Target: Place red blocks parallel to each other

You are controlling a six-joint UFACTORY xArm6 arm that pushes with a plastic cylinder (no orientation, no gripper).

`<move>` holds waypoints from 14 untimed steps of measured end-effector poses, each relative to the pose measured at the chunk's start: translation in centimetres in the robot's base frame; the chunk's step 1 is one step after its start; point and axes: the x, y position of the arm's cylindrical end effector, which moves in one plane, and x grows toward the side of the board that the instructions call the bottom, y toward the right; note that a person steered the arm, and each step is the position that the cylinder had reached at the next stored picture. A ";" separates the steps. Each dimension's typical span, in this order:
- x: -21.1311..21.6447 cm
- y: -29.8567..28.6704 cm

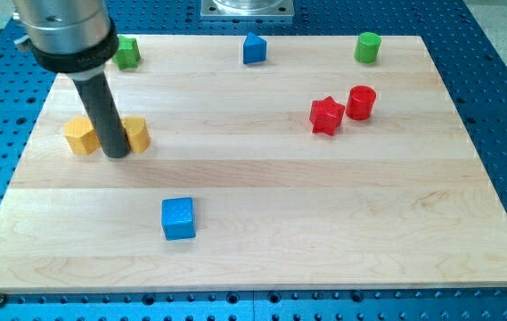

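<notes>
A red star-shaped block (326, 115) and a red cylinder (361, 102) sit close together, almost touching, at the view's upper right of the wooden board (262, 250). My tip (116, 155) rests on the board at the view's left, far from both red blocks. It stands between two yellow blocks, one (80, 135) on its left and one (135, 134) on its right.
A blue cube (178, 218) lies at the lower middle-left. Along the top edge are a green block (127, 53) partly behind the arm, a blue block (253, 48) and a green cylinder (368, 46). A blue perforated table surrounds the board.
</notes>
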 end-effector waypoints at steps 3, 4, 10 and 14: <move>-1.2 10.9; -5.1 17.7; -3.0 38.0; -6.4 36.5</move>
